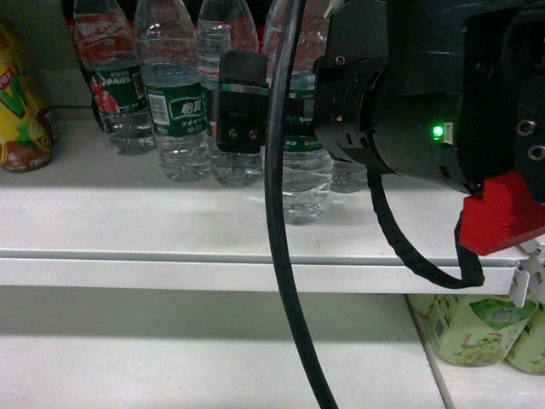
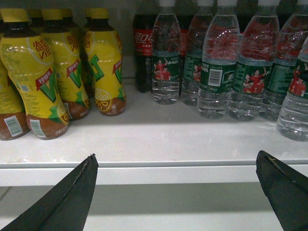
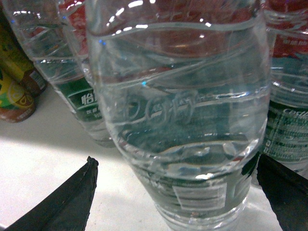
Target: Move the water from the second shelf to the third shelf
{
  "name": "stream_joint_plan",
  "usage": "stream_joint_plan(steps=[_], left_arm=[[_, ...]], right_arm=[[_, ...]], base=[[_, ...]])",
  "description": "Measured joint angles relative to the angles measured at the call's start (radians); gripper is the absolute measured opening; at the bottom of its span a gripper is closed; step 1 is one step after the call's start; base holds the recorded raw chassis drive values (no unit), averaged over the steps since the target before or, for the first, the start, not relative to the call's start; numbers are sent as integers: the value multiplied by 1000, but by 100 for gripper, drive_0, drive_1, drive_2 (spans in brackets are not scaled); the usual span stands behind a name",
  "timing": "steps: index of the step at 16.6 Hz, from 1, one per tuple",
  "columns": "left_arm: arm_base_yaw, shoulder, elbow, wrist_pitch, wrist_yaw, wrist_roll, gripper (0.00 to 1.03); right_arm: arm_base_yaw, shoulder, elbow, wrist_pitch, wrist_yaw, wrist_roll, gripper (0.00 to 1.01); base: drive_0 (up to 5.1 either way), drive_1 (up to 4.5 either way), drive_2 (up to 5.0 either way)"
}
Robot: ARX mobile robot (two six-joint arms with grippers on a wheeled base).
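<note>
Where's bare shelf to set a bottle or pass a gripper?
Free: front strip of the shelf ahead of both rows; lower shelf left of the green cartons. Crowded: back, yellow bottles to water bottles.

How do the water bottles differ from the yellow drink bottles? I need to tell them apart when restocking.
The water bottles are clear, ribbed, with green labels and white caps; the yellow drink bottles are wrapped in yellow with yellow caps. Water fills the shelf's right side, yellow drinks the left. Both stand upright.
</note>
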Motion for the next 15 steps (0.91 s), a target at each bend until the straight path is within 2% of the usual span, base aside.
stream_joint_plan(steps=[5, 10, 11, 12, 15], left_arm=[[0, 0, 0, 0, 0, 0, 98], [0, 0, 0, 0, 0, 0, 98], [0, 0, 0, 0, 0, 0, 98], [0, 0, 0, 0, 0, 0, 98], [0, 0, 0, 0, 0, 0, 98]], right_arm=[[13, 71, 58, 0, 56, 3, 98], [21, 105, 94, 8, 74, 0, 98], [24, 117, 105, 13, 88, -17, 91], [32, 117, 109, 14, 97, -29, 64], [45, 82, 72, 26, 81, -34, 45]], base=[[0, 0, 0], [0, 0, 0], [0, 0, 0], [0, 0, 0], [0, 0, 0]])
